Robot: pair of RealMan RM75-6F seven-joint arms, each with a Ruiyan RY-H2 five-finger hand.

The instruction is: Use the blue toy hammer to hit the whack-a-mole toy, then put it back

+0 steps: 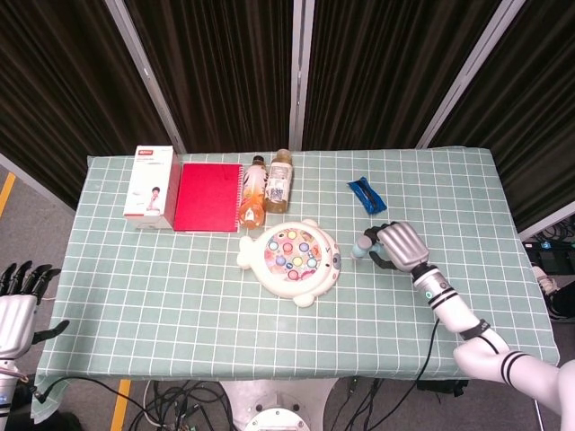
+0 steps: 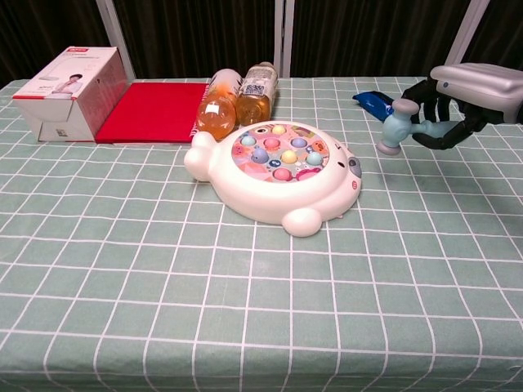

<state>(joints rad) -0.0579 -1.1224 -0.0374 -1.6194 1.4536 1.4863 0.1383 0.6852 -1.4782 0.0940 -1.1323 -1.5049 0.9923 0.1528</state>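
The white whack-a-mole toy [image 1: 291,259] [image 2: 274,173] with coloured buttons lies in the middle of the table. My right hand [image 1: 396,247] [image 2: 460,102] grips the blue toy hammer [image 1: 363,244] [image 2: 395,126] by its handle, lifted off the cloth just right of the toy, head pointing toward it. My left hand [image 1: 16,289] hangs off the table's left edge, fingers spread and holding nothing.
A red notebook [image 1: 207,197], a white box [image 1: 151,188] and two drink bottles [image 1: 266,187] lie at the back left. A blue packet [image 1: 367,194] [image 2: 378,104] lies behind the right hand. The green checked cloth [image 2: 245,302] covers the table.
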